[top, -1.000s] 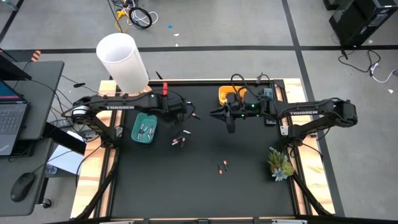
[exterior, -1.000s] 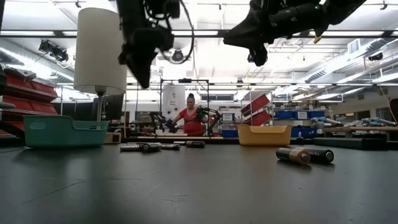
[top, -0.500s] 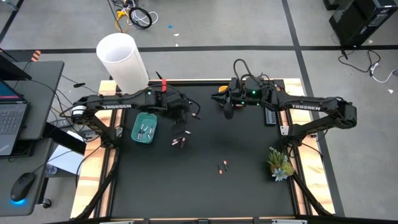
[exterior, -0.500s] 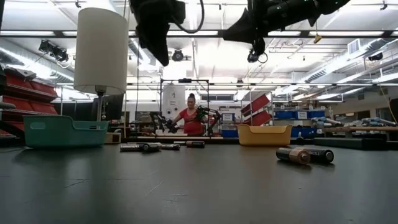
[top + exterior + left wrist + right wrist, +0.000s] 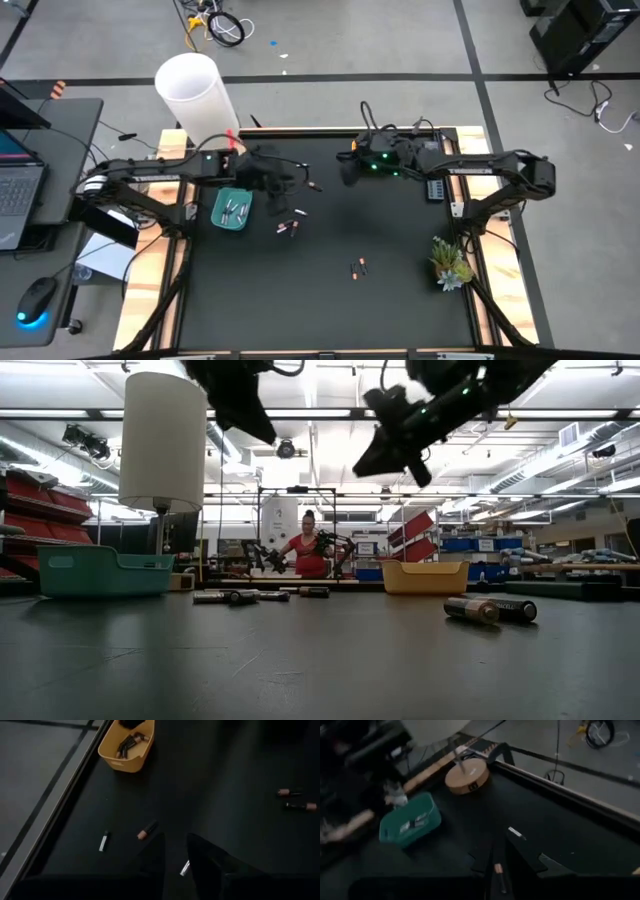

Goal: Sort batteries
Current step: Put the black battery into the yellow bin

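Batteries lie loose on the black mat: a few (image 5: 292, 222) right of the teal bin (image 5: 232, 208), two dark ones (image 5: 360, 268) mid-table, and a dark one (image 5: 315, 186) between my grippers. The teal bin holds white batteries. The yellow bin (image 5: 127, 745) holds dark ones; my right arm hides it in the high view. My left gripper (image 5: 287, 180) hangs open above the mat beside the teal bin, slanting down toward the table's right. My right gripper (image 5: 345, 172) slants toward the table's left. Its fingers stand slightly apart, and the dark battery (image 5: 498, 876) on the mat shows through the gap.
A white lamp (image 5: 198, 100) on a round wooden base (image 5: 466, 777) stands at the far left corner. A green plant sprig (image 5: 450, 262) sits at the right edge. Wooden rails frame the mat. A person shows in the room beyond the table (image 5: 305, 550).
My left gripper has risen well above the mat and tipped up from pointing steeply down to a slant. My right gripper has moved toward the far edge, then the table's left. It has tipped from nearly level to slanting down leftward. The batteries lie where they were.
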`<state>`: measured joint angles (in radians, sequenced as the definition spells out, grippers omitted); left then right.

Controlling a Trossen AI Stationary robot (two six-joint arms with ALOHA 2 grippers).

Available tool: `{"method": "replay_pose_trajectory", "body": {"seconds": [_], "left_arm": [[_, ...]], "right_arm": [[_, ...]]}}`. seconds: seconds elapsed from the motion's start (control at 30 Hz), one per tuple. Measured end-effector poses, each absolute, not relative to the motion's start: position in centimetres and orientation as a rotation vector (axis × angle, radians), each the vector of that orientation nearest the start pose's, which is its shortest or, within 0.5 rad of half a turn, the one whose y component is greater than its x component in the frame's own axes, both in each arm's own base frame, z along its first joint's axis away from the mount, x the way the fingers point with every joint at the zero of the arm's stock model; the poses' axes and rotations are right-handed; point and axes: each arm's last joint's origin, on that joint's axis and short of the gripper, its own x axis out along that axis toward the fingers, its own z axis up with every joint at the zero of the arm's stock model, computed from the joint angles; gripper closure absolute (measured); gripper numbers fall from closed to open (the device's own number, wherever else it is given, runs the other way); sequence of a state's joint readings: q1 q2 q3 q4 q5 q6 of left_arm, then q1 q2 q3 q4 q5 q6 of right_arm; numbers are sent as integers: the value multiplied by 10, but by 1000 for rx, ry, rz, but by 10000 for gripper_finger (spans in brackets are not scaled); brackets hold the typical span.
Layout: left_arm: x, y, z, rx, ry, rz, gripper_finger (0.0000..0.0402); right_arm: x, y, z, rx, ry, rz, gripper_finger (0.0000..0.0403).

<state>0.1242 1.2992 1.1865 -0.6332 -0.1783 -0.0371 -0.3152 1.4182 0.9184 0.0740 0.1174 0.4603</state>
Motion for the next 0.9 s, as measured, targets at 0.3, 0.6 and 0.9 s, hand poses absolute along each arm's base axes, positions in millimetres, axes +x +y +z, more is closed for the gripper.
{"method": "replay_pose_trajectory", "body": {"seconds": [0.3, 0.6, 0.9], "left_arm": [[248, 37, 319, -139, 474, 343, 310], [243, 33, 318, -209, 496, 290, 310], [245, 35, 317, -218, 489, 315, 310]], "right_arm": [[350, -100, 265, 566, 289, -514, 344], [396, -108, 284, 503, 287, -509, 344], [403, -108, 277, 500, 382, -401, 344]]}}
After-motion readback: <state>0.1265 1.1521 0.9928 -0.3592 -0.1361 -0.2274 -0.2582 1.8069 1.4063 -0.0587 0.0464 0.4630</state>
